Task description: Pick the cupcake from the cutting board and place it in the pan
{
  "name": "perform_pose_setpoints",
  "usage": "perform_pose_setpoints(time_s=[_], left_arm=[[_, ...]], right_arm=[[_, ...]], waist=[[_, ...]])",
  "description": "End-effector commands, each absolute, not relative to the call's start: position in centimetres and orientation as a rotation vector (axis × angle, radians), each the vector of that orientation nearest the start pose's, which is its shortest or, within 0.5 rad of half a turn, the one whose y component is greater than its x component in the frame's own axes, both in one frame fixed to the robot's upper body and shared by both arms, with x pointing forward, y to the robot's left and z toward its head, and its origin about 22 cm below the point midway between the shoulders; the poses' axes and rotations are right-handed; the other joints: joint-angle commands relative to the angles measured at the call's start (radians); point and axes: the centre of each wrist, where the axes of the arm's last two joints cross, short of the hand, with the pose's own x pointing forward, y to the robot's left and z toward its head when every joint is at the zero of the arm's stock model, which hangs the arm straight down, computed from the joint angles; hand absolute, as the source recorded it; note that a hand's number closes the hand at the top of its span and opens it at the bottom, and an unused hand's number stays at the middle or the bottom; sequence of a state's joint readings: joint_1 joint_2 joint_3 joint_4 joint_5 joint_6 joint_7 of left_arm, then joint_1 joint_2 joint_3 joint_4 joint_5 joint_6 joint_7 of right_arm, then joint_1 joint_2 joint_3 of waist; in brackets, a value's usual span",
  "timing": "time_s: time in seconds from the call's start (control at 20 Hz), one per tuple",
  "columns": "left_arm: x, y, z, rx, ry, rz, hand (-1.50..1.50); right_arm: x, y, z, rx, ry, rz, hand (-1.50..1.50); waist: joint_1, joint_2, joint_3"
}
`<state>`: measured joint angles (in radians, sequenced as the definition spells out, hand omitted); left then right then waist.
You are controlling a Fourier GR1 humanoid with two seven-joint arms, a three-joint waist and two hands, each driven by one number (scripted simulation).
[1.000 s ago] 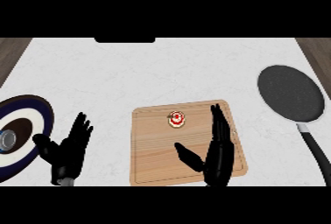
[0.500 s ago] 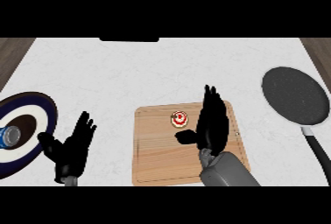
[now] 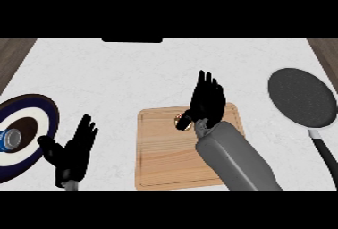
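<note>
A rectangular light wooden cutting board (image 3: 168, 161) was seen lying on a white marbled counter (image 3: 119, 76), near its front edge. A small round cupcake with a red and white top (image 3: 180, 122) was found on the board, close to its far edge and left of the middle; only part of it could be made out, the rest being covered by the thumb of the black right hand (image 3: 207, 102). That hand was held over the board's far edge with its fingers stretched straight and pointed away from the robot, released rather than closed round the cupcake, and the grey right forearm (image 3: 234, 156) was laid across the board's right half. Whether the thumb touched the cupcake could not be told. The black left hand (image 3: 74, 150) was seen unclenched, fingers up, on the counter between the board and a round plate with dark blue and white rings (image 3: 41, 106) at the left edge; a small blue and silver cylinder (image 3: 9, 138) was carried on that plate. A round dark grey pan (image 3: 302, 103) was placed well apart to the right, its black handle (image 3: 325, 150) pointed towards the robot.
</note>
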<state>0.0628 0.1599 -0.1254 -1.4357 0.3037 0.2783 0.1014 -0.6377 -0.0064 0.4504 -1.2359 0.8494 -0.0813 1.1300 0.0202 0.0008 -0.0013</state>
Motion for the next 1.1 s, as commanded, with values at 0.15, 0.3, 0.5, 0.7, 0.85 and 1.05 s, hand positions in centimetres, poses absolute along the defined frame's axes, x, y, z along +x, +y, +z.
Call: perform_pose_setpoints(time_s=[0.15,0.3,0.5,0.7,0.85,1.05], left_arm=[[21.8,24.8,-4.5,0.048,-1.217,0.254,0.00],[22.4,25.1,-4.7,0.055,-1.237,0.253,0.00],[21.9,24.5,-3.8,0.074,-1.230,0.265,0.00],[22.5,23.4,-4.8,0.065,-1.219,0.254,0.00],[21.0,23.9,-4.1,0.081,-1.222,0.237,0.00],[22.0,23.0,-4.5,0.066,-1.223,0.250,0.00]], right_arm=[[34.5,-5.3,8.7,-0.801,-0.642,0.823,-1.50],[33.0,-4.9,5.9,-0.785,-0.611,0.838,-1.50],[33.1,-3.8,6.9,-0.788,-0.644,0.840,-1.50],[32.4,-3.0,5.5,-0.786,-0.694,0.781,-1.50],[33.2,-5.3,3.0,-0.809,-0.737,0.779,-1.50],[32.2,-4.0,4.0,-0.843,-0.732,0.795,-1.50]], waist=[[-0.001,0.000,0.000],[-0.008,0.000,0.001],[-0.007,-0.001,0.001],[-0.004,0.001,0.001],[-0.007,0.000,0.002],[-0.012,-0.001,0.001]])
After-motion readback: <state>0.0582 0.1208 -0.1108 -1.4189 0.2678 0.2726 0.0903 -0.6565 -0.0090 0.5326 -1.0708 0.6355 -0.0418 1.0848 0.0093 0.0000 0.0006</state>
